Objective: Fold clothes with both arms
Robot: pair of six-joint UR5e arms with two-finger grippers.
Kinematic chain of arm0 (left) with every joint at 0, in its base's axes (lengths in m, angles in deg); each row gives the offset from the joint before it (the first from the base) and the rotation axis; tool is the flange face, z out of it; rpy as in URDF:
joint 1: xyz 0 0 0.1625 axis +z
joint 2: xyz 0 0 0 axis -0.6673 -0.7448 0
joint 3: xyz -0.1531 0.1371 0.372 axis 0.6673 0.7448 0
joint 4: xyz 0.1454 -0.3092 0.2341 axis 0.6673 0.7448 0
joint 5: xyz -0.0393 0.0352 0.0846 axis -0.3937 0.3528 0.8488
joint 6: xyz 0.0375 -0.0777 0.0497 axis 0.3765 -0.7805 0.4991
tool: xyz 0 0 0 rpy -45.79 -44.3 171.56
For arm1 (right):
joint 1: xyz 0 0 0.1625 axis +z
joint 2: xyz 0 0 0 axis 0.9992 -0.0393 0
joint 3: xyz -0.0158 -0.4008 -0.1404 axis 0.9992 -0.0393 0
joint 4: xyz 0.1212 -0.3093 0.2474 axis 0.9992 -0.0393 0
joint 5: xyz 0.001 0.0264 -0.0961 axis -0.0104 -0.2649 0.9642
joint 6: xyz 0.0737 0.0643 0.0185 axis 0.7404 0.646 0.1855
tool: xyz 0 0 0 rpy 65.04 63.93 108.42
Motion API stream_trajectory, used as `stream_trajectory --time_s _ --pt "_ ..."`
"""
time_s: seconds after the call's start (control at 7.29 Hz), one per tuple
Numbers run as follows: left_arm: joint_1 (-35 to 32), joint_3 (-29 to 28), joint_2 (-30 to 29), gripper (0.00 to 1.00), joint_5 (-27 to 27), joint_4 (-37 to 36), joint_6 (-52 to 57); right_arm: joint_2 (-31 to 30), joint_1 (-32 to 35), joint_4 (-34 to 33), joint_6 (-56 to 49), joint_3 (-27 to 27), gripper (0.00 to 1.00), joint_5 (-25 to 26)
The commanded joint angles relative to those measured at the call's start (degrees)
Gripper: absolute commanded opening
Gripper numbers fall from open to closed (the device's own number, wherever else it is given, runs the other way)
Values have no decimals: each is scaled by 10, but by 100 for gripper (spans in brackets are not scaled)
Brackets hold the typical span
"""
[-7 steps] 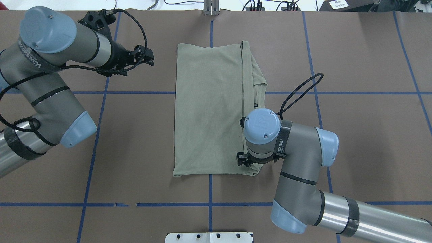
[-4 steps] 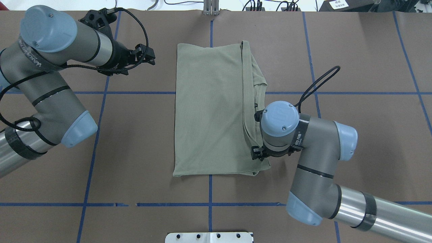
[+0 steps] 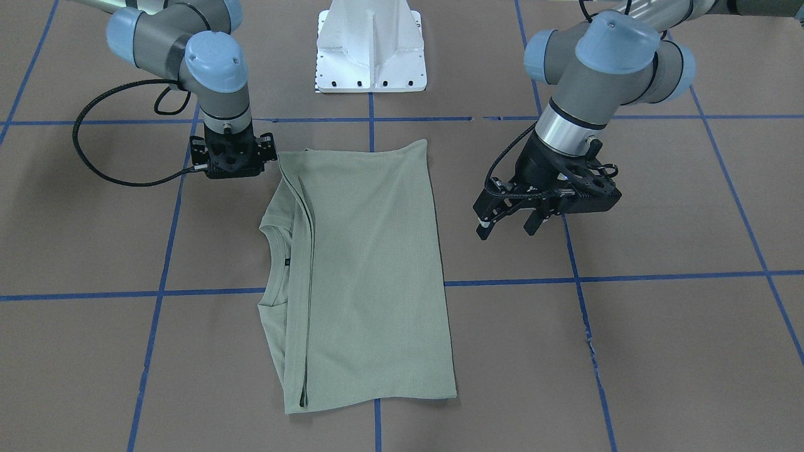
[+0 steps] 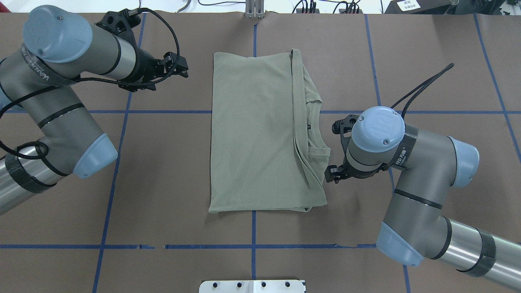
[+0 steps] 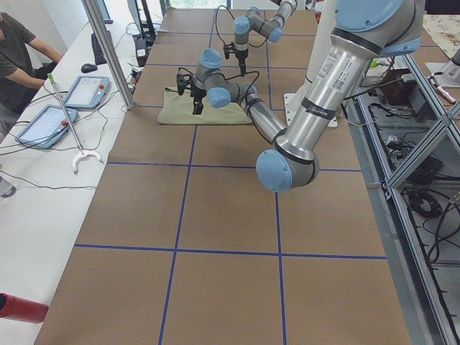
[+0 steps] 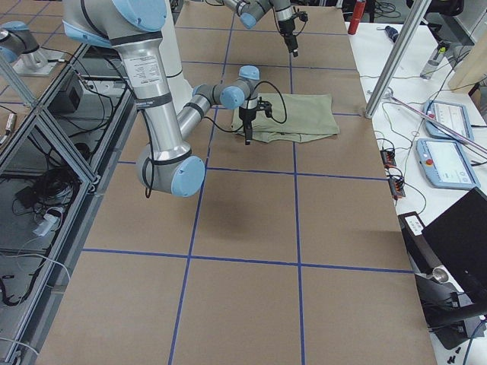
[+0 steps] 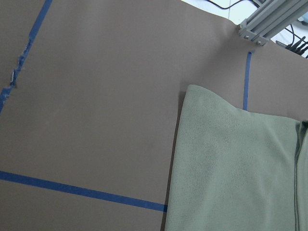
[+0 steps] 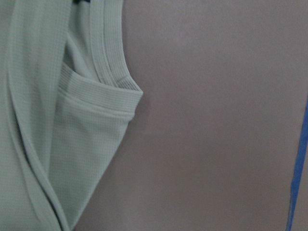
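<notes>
The pale green shirt (image 3: 370, 270) lies flat in the middle of the table (image 4: 427, 61), folded into a long rectangle (image 4: 252, 134). Its neckline (image 3: 276, 242) and black label (image 4: 308, 126) peek out along one long side. My right gripper (image 3: 231, 171) points straight down just off the shirt's near corner and touches no cloth. It appears open, though the wrist hides its fingers from overhead. The right wrist view shows only the shirt's (image 8: 48, 120) neckline edge beside bare table. My left gripper (image 3: 505, 230) hovers open and empty, off the shirt's opposite side (image 4: 183, 69). The shirt's far corner (image 7: 231, 168) shows in the left wrist view.
The white pedestal base (image 3: 370, 50) stands at the table's near edge. Blue tape lines (image 4: 114, 162) grid the brown cover. An aluminium post (image 4: 254, 10) stands at the far edge. A seated person (image 5: 21, 50) and tablets (image 5: 47, 122) are at a side table.
My right gripper slid right from on top of the shirt, pulling the upper layer's edge outward, then came off the cloth. The left gripper barely moved.
</notes>
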Motion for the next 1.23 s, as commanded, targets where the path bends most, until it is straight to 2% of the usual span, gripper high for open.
stream_trajectory --time_s 0.0,0.14,0.41,0.55,0.82,1.1 --pt "0 0 0 100 -1 0 2 83 26 -3 -6 -57 100 -7" --pt "0 0 2 100 -1 1 2 131 34 -2 -34 -107 100 -6" --pt "0 0 4 100 -1 2 4 185 35 2 -41 -162 100 -6" --pt "0 0 5 100 -1 2 5 215 34 2 -51 -206 100 -5" --pt "0 1 2 100 -1 1 5 224 30 2 -79 -246 100 -5" --pt "0 1 1 100 -1 1 5 212 24 0 -84 -249 100 -9"
